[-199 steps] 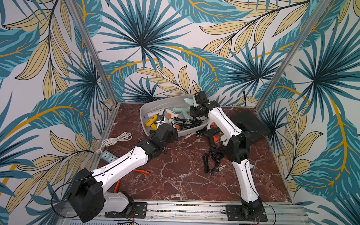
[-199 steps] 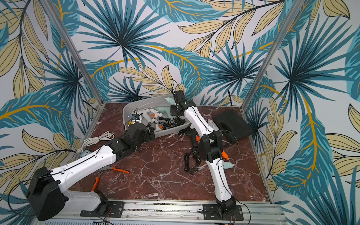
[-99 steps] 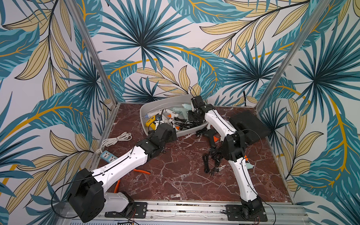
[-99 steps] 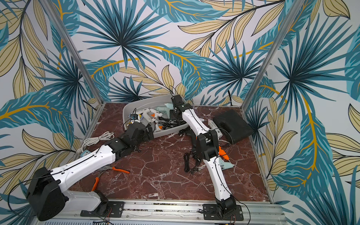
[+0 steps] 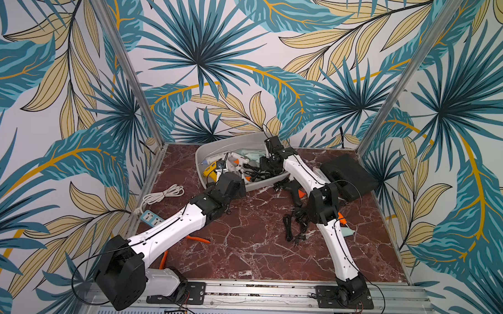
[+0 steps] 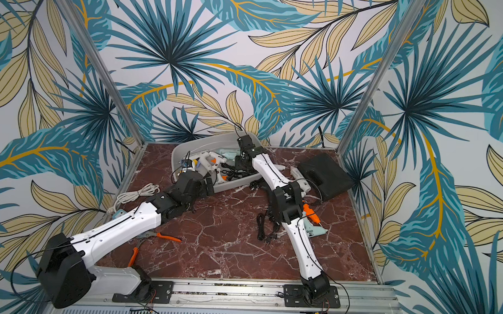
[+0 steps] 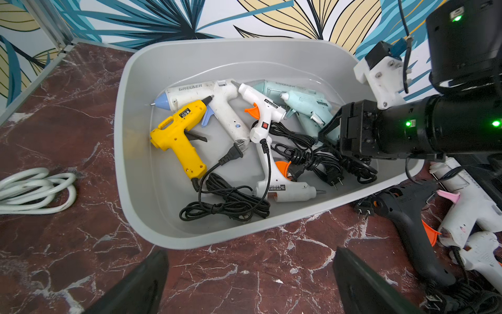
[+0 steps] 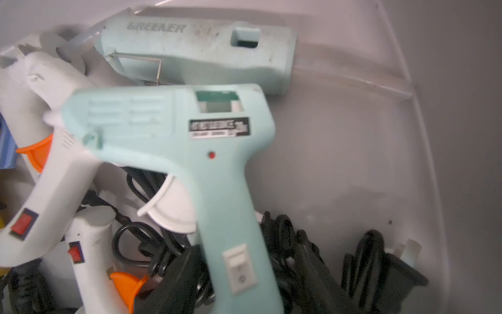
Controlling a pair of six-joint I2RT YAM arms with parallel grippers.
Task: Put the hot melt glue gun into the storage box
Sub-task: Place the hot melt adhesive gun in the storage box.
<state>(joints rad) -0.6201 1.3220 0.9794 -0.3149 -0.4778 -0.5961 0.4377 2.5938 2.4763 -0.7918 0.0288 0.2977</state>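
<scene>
**Pale glue gun down in the tub, right jaws astride its handle**

Inside the storage box, set askew along the far edge of the table, near that edge's middle: the hot melt glue gun, pale blue-green with a white trigger. Side face up, at the end of the box nearer the table's right edge. Over black cords, and just beside a larger pale gun along the box's far wall.

Over it, within the box walls, the right gripper. Dark fingers to either side of the gun's handle in the right wrist view. Opening now, letting go of it.

Wide apart and empty, the left gripper, above bare marble just short of the box's near rim.

Also in the box: a yellow gun, a white gun with a blue tip and two white guns with orange triggers.

Out on the table, beside the box toward the right edge: a black gun and more white guns. At the far right corner, a black hard case. Near the left edge, a coiled white cable and a power strip. Closer to the near edge, orange-handled pliers.
</scene>
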